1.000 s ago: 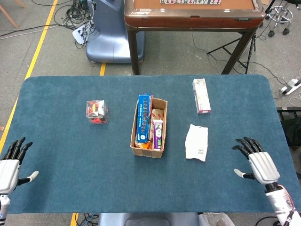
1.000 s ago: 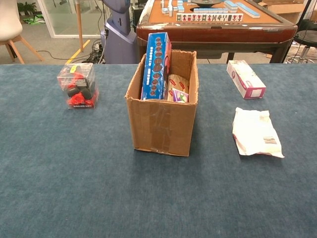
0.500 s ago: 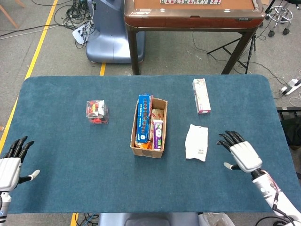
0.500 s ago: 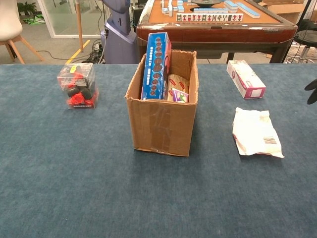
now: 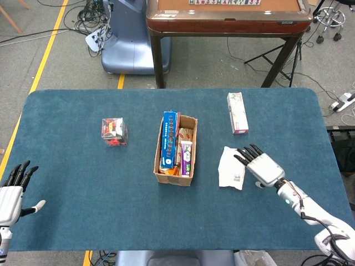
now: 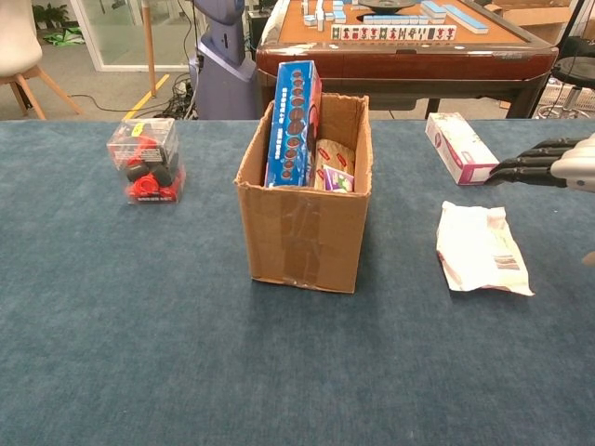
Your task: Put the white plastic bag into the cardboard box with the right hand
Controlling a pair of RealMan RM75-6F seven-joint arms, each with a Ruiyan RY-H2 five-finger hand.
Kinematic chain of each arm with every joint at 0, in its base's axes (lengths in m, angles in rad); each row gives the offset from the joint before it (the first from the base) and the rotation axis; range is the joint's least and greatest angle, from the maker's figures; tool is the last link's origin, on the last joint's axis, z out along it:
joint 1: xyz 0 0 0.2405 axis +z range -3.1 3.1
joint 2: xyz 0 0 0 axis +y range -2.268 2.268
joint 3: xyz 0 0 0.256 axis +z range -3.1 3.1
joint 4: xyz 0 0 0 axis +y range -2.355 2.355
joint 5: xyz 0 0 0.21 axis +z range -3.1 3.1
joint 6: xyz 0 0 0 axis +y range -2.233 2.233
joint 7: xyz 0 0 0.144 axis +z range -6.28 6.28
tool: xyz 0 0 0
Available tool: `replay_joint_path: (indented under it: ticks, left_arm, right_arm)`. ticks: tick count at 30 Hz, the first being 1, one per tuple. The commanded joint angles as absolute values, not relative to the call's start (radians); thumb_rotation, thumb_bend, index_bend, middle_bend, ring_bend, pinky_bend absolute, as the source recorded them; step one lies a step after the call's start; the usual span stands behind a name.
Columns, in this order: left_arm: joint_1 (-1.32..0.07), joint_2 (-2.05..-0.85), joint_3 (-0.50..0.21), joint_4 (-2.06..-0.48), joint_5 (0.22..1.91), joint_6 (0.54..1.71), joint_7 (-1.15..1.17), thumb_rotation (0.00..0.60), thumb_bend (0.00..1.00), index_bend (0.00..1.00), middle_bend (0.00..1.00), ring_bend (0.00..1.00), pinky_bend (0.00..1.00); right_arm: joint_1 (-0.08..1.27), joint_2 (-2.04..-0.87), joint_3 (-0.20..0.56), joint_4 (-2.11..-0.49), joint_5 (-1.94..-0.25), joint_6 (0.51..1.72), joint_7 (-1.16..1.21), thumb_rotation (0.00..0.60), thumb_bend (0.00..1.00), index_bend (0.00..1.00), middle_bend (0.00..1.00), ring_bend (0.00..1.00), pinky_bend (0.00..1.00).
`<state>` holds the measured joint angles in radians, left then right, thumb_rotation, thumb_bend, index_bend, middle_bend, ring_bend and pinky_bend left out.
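**Reach under way, bag not yet grasped**

The right hand is hovering with fingers spread and holding nothing, just beside the white plastic bag, which is lying flat on the counter right of the cardboard box. Grasping, lifting and dropping in are all remaining.

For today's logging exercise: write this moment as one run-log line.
phase: reach | right robot hand: open, above white plastic bag, no grasp | left robot hand: open, idle | cardboard box: bag not inside
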<state>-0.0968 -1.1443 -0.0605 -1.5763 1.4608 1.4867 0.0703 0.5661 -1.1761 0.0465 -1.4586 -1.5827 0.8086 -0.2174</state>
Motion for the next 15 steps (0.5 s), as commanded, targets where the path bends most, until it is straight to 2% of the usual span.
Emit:
replay_joint_path:
  ticks: [1,15]
  left_arm:
    - [-0.093,-1.14,-0.061,-1.579,1.461,1.492,0.066,0.6,0.1,0.14,0.05,0.06,0.33]
    - [-0.086,-1.132,-0.066,-1.582,1.458,1.506,0.063,0.6,0.1,0.14,0.05,0.06,0.33]
  right_arm:
    - [0.625,-1.201,0.068,-1.477,-1.504,0.723,-0.305,0.6,0.0,0.0,0.0,0.0,0.0]
    - [0.729,-1.293,0.049,-1.465,-1.42,0.616,-0.448,0.6,0.0,0.0,0.0,0.0,0.0]
